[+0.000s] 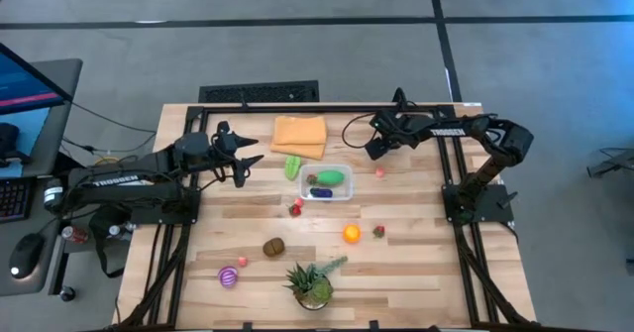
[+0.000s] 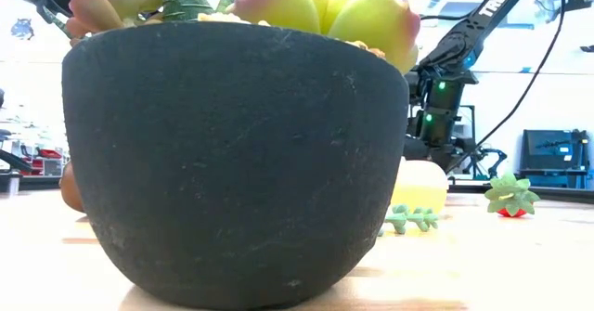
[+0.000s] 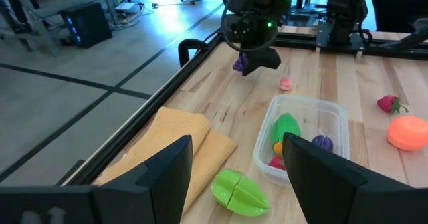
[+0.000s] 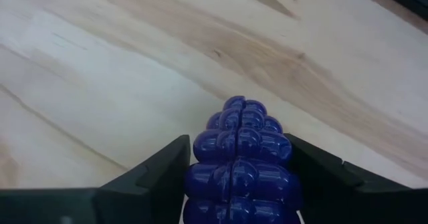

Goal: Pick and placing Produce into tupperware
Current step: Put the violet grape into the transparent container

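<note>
The clear tupperware (image 1: 342,192) (image 3: 334,114) stands mid-table with a green piece (image 3: 286,126) and a purple piece (image 3: 322,143) in it. A green produce piece (image 1: 292,166) (image 3: 239,189) lies beside its left end. My right gripper (image 1: 374,148) (image 3: 257,58) hangs over the table's far part, right of the tub, shut on a dark purple bunch of grapes (image 4: 242,157) (image 3: 238,64). My left gripper (image 1: 248,164) waits open, left of the tub, with nothing between its fingers. More produce lies on the near half, among it an orange (image 1: 351,234) and a brown piece (image 1: 273,246). My right gripper pinches the grape bunch by its two opposite sides (image 4: 200,158) between the two fingers. The bunch's narrow end (image 4: 244,107) sticks out past the fingertips. The fingers come from above, slanting down. The bunch appears lifted clear of the wood.
A folded orange cloth (image 1: 299,134) lies at the far edge behind the tub. A potted plant (image 1: 312,280) (image 2: 232,162) stands at the near edge and fills the low view. Strawberries (image 1: 295,209) (image 1: 377,232), a pink piece (image 1: 379,172) and a striped piece (image 1: 228,276) lie scattered.
</note>
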### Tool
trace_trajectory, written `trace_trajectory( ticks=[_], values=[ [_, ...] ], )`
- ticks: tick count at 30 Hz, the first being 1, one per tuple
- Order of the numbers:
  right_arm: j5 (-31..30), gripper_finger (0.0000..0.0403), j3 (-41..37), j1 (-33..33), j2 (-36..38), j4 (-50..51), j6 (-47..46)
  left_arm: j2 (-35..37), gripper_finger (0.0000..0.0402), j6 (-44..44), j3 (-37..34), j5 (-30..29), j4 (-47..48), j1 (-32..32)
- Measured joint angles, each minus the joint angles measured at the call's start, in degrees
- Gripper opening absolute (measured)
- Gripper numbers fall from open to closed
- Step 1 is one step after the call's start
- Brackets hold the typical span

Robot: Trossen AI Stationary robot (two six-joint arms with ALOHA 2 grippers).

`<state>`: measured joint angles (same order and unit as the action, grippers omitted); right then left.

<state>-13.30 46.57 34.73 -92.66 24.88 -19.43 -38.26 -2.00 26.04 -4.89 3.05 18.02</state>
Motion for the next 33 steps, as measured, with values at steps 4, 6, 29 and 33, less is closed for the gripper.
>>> trace_trajectory(
  ticks=[4,6,29,33],
  values=[
    [0.02,0.0215,0.04,-1.04,0.0,-0.02,0.54,0.0,0.0224,-0.04,0.0,0.0,0.0,0.02],
    [0.02,0.0217,0.29,-1.58,0.0,0.2,0.6,0.0,0.0224,-0.04,0.0,0.0,-0.05,0.02],
    [0.22,0.0219,21.09,-19.46,0.09,11.71,6.47,0.0,0.0224,0.7,0.02,0.0,-0.85,0.01],
    [0.22,0.0221,22.71,-23.34,0.09,12.23,7.41,0.0,0.0224,0.79,0.02,0.0,-0.85,0.0]
  ],
)
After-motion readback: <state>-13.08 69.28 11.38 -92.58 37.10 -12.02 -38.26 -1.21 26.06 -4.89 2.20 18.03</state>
